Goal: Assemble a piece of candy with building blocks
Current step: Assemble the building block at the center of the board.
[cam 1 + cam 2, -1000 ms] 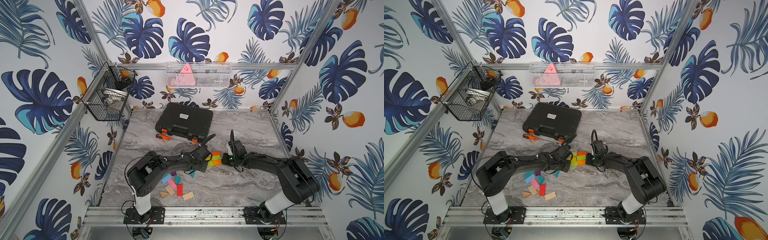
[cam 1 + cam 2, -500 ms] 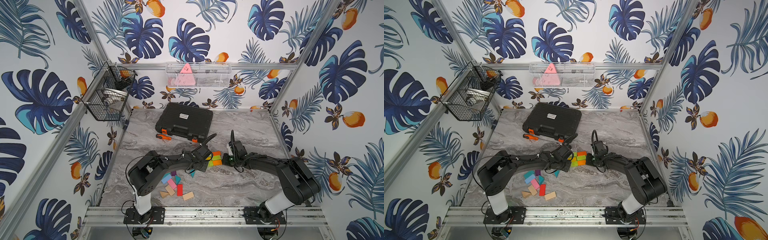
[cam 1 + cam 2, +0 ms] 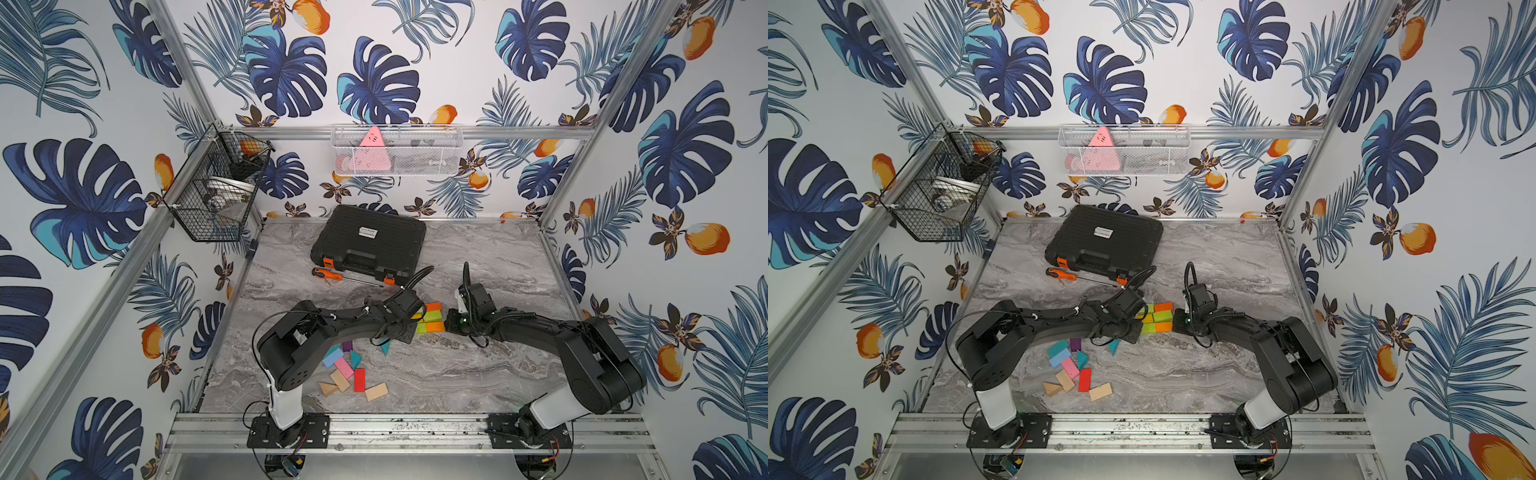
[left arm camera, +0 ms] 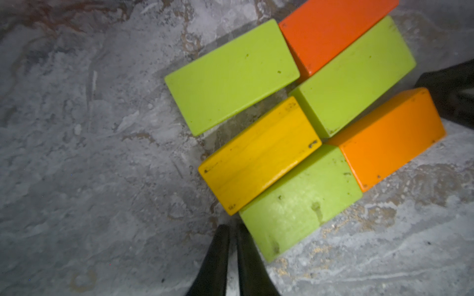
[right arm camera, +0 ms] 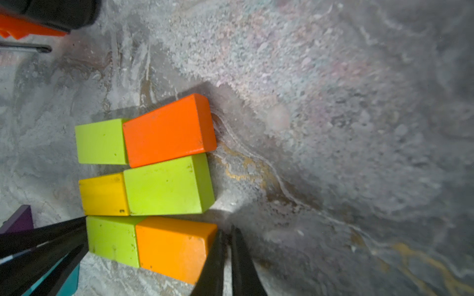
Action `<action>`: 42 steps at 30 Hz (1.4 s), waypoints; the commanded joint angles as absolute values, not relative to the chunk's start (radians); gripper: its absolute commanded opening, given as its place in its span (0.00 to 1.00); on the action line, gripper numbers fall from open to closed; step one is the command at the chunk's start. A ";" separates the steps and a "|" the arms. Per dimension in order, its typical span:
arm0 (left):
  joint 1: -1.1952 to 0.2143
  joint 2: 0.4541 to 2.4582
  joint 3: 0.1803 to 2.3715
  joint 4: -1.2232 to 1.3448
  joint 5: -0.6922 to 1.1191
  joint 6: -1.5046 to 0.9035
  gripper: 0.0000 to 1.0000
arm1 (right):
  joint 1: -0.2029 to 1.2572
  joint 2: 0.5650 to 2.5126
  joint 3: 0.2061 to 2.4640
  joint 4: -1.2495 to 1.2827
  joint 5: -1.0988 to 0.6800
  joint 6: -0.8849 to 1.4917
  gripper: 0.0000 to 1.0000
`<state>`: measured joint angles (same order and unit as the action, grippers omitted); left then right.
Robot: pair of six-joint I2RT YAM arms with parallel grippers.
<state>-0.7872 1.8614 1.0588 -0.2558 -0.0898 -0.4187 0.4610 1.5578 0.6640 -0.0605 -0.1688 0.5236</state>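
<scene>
Blocks put together: six blocks (image 3: 428, 318) are laid flat on the table (image 3: 478, 374) in three rows of two, in front of the black case (image 3: 370, 243). The rows are green with red-orange, yellow (image 4: 259, 156) with green, and green with orange (image 5: 174, 248).
Left pincer (image 4: 233, 228): the fingers are drawn almost together and nothing is held between them. The tips are set just beside the outer end of the green block (image 4: 300, 202) in the row farthest from the case. Contact cannot be told.
Right pincer (image 5: 227, 230): the fingers are closed on nothing. The tips are placed at the opposite end of that same row, against or just beside the orange block's end.
Grouping and pincers: the six blocks are flanked by the two pincers, one at each end.
Loose blocks (image 3: 345, 370): these are scattered farther from the case, under the left arm, with a teal wedge (image 3: 384, 347) lying apart.
Screwdriver (image 3: 328, 273): it is laid just in front of the case.
</scene>
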 commanded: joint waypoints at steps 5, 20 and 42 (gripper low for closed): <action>-0.777 1.891 1.038 -0.304 -0.017 -0.405 0.16 | 0.472 1.576 0.655 -0.167 -0.319 0.535 0.12; -0.776 1.887 0.982 -0.243 0.046 -0.434 0.16 | 0.468 1.597 0.672 -0.171 -0.301 0.520 0.15; -0.777 1.852 0.942 -0.227 0.060 -0.445 0.16 | 0.460 1.617 0.698 -0.161 -0.297 0.517 0.15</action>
<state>-0.7708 1.8320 0.9592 -0.0780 -0.1440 -0.4419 0.4534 1.5963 0.7071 -0.1074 -0.2256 0.5125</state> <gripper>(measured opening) 0.161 0.151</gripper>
